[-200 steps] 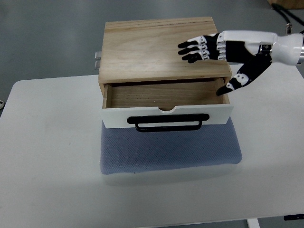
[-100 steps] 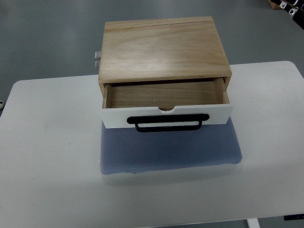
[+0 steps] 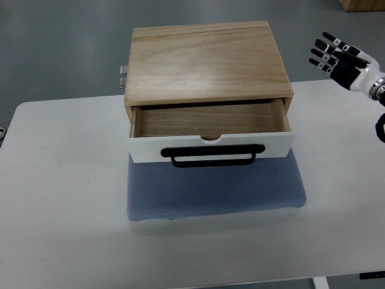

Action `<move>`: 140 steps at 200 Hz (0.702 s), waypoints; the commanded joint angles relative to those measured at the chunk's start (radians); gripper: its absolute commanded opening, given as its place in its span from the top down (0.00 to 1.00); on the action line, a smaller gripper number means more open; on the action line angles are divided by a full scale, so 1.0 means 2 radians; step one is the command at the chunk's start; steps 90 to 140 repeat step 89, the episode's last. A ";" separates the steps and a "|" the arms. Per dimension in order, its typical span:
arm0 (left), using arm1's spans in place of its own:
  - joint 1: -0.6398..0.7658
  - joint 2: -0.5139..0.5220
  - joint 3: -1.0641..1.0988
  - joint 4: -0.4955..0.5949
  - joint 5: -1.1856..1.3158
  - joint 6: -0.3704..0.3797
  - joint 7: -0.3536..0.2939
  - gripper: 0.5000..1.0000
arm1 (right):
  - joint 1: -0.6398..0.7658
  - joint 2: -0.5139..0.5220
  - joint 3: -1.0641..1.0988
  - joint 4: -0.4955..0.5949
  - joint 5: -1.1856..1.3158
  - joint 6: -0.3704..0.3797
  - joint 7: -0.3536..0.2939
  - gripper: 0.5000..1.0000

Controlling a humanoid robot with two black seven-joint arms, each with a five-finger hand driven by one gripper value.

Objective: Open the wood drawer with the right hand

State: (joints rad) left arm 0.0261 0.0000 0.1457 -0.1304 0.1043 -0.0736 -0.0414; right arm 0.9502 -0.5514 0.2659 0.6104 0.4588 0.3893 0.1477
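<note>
Top view: boxy plywood drawer (image 3: 209, 129) pulled out; right hand (image 3: 340, 58) fingers (image 3: 322, 53) splayed.

1 wood drawer box (image 3: 207, 60), 1 black handle (image 3: 212, 155), 1 blue pad (image 3: 213, 192), 1 table (image 3: 60, 198), 1 robot hand (image 3: 338, 57).

A wide white rectangular table (image 3: 66, 198) with rounded corners is filling most of the view. A blue-grey textured fabric mat (image 3: 214, 191) is lying flat on it near the middle, its front edge sitting well back from the table's near edge. A plain grey floor (image 3: 60, 48) is showing beyond the table, and a brown cardboard box corner (image 3: 363, 4) is peeking in at the top right.
</note>
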 commanded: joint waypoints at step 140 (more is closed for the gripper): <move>0.000 0.000 0.000 0.000 0.000 0.000 0.000 0.00 | -0.013 0.007 -0.006 0.001 -0.008 0.006 0.003 0.09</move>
